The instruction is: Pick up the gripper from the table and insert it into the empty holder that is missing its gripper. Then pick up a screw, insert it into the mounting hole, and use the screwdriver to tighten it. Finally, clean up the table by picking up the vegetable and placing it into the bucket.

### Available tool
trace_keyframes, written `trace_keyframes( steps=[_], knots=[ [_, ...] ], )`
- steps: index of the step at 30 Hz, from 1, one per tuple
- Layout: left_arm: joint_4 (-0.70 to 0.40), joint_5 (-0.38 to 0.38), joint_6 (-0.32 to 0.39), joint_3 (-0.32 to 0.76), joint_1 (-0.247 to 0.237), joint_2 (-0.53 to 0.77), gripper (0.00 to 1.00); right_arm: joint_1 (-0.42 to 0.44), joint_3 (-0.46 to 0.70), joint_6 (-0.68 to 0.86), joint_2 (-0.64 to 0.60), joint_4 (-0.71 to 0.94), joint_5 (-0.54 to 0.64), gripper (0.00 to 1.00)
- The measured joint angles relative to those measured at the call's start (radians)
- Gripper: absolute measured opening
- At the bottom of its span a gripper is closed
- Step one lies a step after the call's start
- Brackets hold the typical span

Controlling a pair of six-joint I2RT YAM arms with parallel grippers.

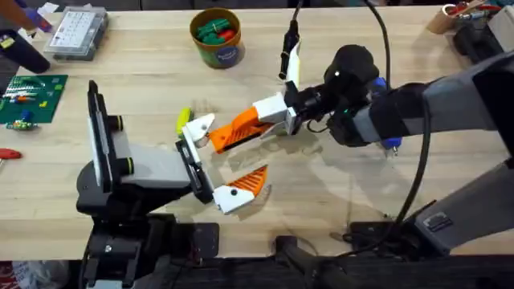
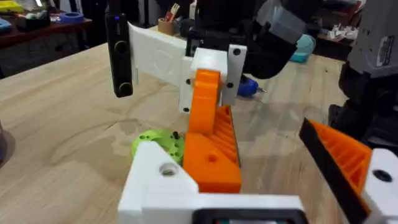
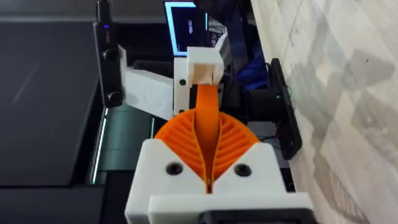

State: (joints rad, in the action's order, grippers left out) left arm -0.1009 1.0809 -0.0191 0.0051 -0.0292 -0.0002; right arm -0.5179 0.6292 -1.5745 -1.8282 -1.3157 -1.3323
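Pinching gripper (image 1: pixel 238 127): right hand (image 1: pixel 259 120); at holder (image 1: pixel 193 164).

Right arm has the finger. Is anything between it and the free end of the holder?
Nothing visible. The gripper, clamped in the right gripper, has its orange base at the holder's free end. The green vegetable lies just beyond, beside the path.

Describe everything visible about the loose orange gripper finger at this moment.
The gripper is an orange wedge of ribbed plastic on an orange base block with a round hole. It is off the table and roughly level, clamped by the right gripper. Its orange base sits at the free end of the holder; whether it is seated cannot be told.
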Motion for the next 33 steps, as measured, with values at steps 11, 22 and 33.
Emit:
trace_keyframes(
  steps=[11,22,33],
  knots=[
    [0.0,0.0,0.001,0.0,0.0,0.0,0.986,0.0,0.0,-0.007,0.0,-0.054,0.008,0.017],
    [0.0,0.0,0.0,0.0,0.0,0.0,0.986,0.002,0.0,-0.02,0.0,-0.04,0.029,0.017],
    [0.0,0.0,0.0,0.0,0.0,0.0,0.986,0.002,0.0,-0.02,0.0,-0.03,0.058,0.017]
  ],
)
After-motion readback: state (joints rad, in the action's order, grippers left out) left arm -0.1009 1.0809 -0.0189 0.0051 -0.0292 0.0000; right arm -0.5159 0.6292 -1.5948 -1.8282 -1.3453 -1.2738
